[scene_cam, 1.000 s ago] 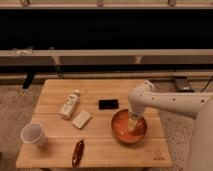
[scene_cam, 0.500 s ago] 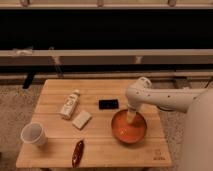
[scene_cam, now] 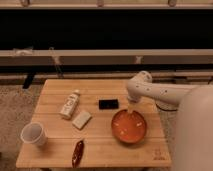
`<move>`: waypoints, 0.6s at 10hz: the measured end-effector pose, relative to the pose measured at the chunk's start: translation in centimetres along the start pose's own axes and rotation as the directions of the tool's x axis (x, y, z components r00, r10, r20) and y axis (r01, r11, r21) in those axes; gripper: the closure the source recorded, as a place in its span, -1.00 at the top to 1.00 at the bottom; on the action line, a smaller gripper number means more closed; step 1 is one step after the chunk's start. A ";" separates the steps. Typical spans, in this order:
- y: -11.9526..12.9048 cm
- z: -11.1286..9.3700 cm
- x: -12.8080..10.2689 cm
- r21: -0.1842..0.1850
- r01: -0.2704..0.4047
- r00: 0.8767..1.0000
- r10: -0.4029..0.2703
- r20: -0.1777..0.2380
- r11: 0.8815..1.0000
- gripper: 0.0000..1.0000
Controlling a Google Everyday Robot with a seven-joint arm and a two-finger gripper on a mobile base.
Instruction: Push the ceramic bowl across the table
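Observation:
The orange-red ceramic bowl (scene_cam: 129,127) sits on the right half of the light wooden table (scene_cam: 100,145), near the front, just above the small logo mark at the front right corner. My white arm reaches in from the right. Its gripper (scene_cam: 131,111) points down at the bowl's far rim, to the right of a small black object. The gripper's tip blends into the rim, so I cannot tell whether it touches the bowl.
A small black rectangular object (scene_cam: 108,104) lies just left of the gripper. A white bottle (scene_cam: 70,104) and a pale block (scene_cam: 82,119) lie left of centre. A white cup (scene_cam: 33,134) stands at the front left, and a dark red packet (scene_cam: 77,152) lies at the front edge.
The gripper has drawn back from over the bowl's inside to its far rim, and the arm's elbow has shifted slightly left. The bowl has hardly moved.

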 end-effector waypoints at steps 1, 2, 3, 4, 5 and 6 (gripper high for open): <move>-1.3 0.3 -0.1 0.012 0.004 1.000 -0.004 0.003 1.000 0.60; -2.1 0.5 -0.3 0.019 0.006 1.000 -0.006 0.009 1.000 0.60; -3.4 0.8 -0.7 0.033 0.014 1.000 -0.015 0.017 0.999 0.60; -4.4 1.0 -1.0 0.044 0.021 1.000 -0.022 0.021 0.999 0.60; -5.6 1.2 -1.5 0.055 0.028 0.999 -0.029 0.026 0.998 0.60; -6.8 1.3 -2.2 0.068 0.035 0.999 -0.037 0.031 0.997 0.60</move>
